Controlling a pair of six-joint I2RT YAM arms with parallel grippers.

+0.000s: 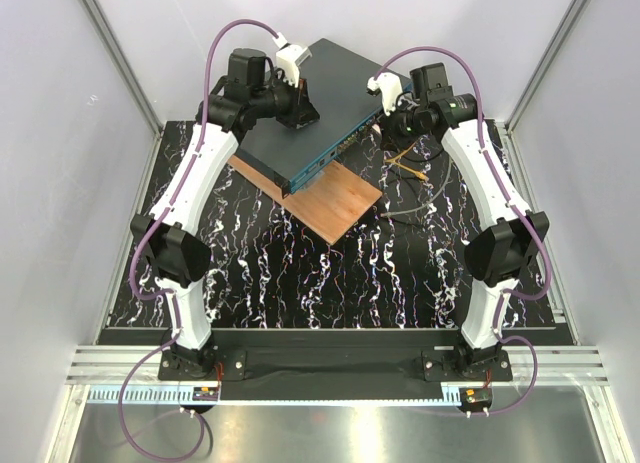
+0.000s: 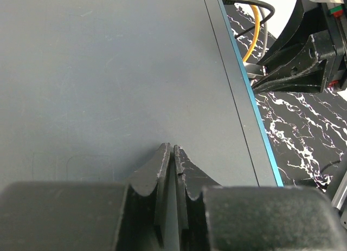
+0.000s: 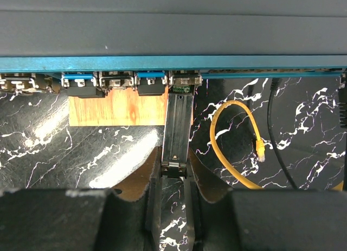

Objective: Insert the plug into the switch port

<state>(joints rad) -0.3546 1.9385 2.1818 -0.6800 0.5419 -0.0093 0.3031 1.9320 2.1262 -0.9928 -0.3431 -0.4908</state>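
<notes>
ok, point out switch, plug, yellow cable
switch (image 1: 345, 98): top external view, middle of dark top
plug (image 3: 173, 167): right wrist view, pale near end
yellow cable (image 3: 212, 137): right wrist view, left side of loop

Top external: high up behind both arm bases, tipped down and forward, taking in the whole table out to the switch at the far middle
Left wrist: right on top of the switch, skimming its dark lid, facing right toward the right gripper
Right wrist: low and close, facing the switch's teal socket row square on
Shared: switch in all three; yellow cable in both wrist views
</notes>
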